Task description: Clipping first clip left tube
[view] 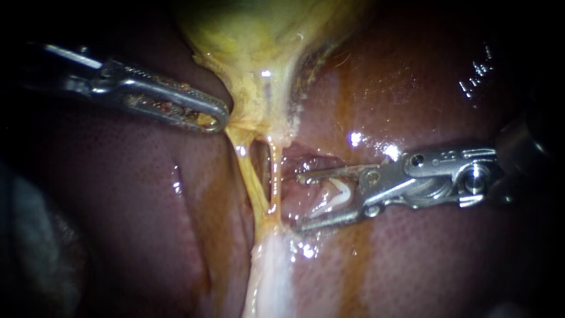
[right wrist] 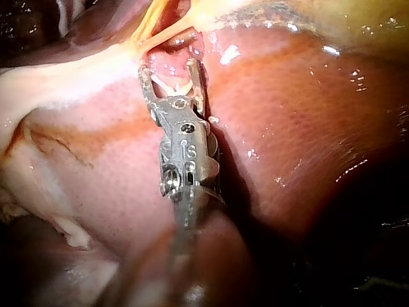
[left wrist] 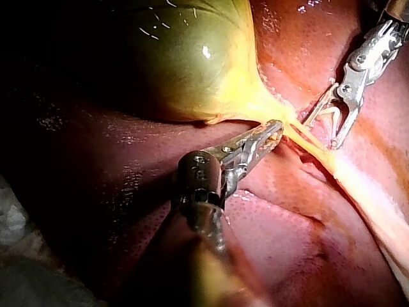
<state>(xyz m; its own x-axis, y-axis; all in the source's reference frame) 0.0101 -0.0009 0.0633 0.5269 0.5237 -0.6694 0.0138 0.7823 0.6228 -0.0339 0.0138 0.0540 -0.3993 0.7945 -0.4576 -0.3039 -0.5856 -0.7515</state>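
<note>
Where the right instrument [view: 299, 201] ends, its two jaws stand wide apart yet hold a white clip [view: 336, 194] seated deep between them, one leg against each jaw. Their tips lie just short of the left tube [view: 250, 176], on the side away from the left instrument. A second yellow strand — the right tube [view: 275, 176] — stands between the tips and the left tube, and neither tube is inside the jaws. The left tube itself is a thin yellow strand that runs from the gallbladder's neck to a band of pale whitish tissue, with a narrow gap between it and the right tube. At the gallbladder end of the left tube, the left instrument [view: 219, 119] has its jaws closed on the neck of the gallbladder [view: 259, 47]; the tips touch the yellow tissue just where the left tube begins. Beyond the left tube on both sides lies the liver [view: 424, 265] — dark red, wet and glistening.
</note>
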